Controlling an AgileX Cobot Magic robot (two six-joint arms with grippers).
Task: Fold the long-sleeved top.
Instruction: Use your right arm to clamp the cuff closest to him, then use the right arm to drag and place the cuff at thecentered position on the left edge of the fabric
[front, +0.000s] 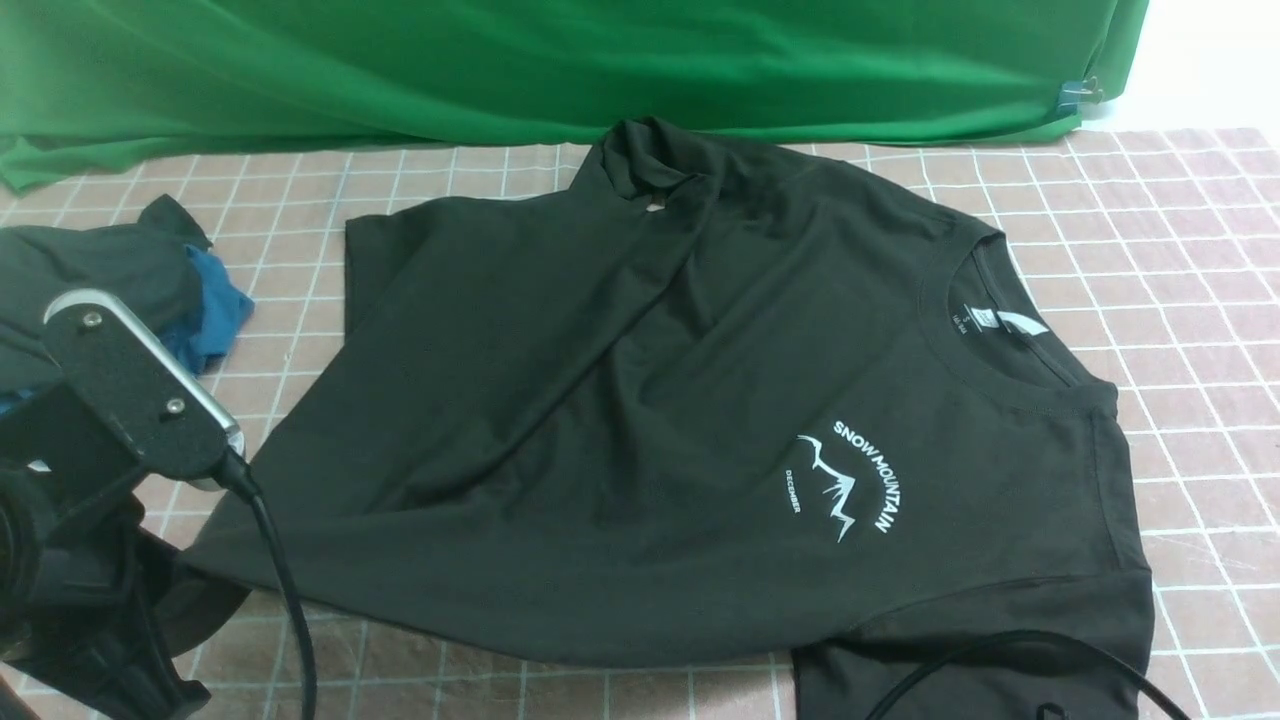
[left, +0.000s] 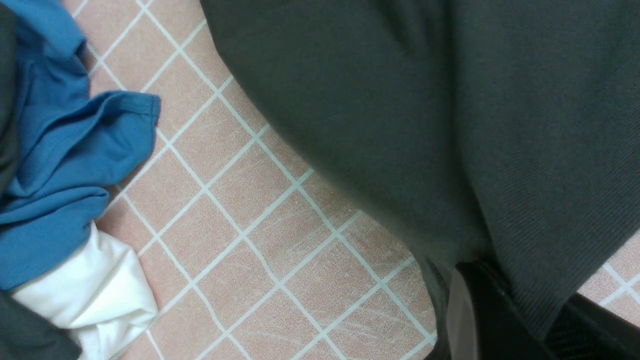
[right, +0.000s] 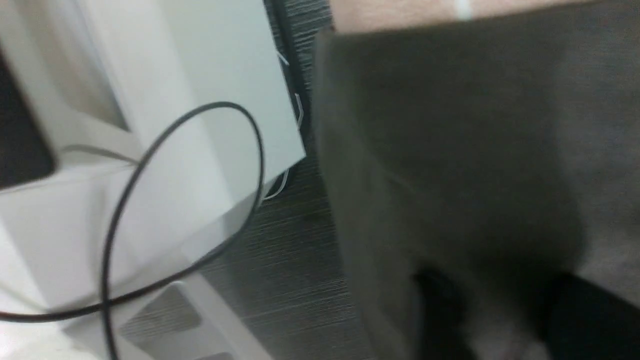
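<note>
The long-sleeved top is black with a white "SNOW MOUNTAIN" print. It lies spread on the pink checked cloth, neckline to the right and one sleeve folded across its back part. My left arm is at the near left by the hem. In the left wrist view my left gripper is shut on the top's edge, which drapes over its fingers. My right gripper is blurred at the top's near right corner by the table's edge. Its dark fingers stand apart with fabric between them.
A blue garment and a dark grey-green one are heaped at the left, with a white cloth beside the blue. A green backdrop hangs behind. A black cable loops over the near right; the white robot base stands below the table's edge.
</note>
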